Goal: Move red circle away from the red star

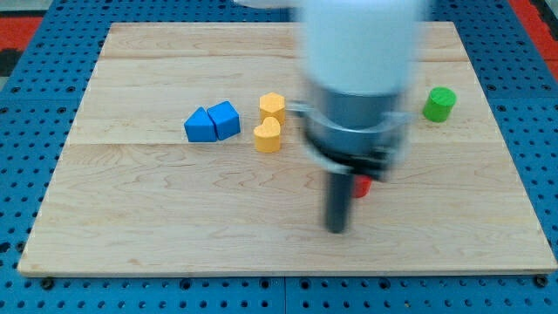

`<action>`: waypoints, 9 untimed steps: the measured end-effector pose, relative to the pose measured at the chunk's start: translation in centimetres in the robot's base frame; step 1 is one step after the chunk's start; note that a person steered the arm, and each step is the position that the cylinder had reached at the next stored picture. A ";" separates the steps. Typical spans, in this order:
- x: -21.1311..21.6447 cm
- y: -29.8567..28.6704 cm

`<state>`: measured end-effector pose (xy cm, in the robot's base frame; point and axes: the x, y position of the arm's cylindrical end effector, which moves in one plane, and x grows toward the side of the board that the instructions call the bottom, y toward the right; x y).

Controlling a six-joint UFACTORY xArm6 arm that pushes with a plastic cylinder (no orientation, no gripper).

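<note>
My tip [336, 228] is the lower end of the dark rod, below the view's middle. A small piece of a red block [363, 185] shows just right of the rod, above the tip; its shape is hidden by the arm. I cannot tell whether it is the red circle or the red star. No other red block shows; the blurred arm body covers the board above the rod.
Two blue blocks [212, 122] sit together at the view's left. A yellow hexagon [272, 106] and a yellow heart [268, 136] sit just right of them. A green cylinder [439, 104] stands at the view's right. The wooden board [131, 218] lies on a blue pegboard.
</note>
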<state>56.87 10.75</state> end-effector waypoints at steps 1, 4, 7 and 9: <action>-1.7 5.0; -3.6 -4.0; 2.7 -12.7; -3.0 -13.8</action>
<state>53.88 -3.08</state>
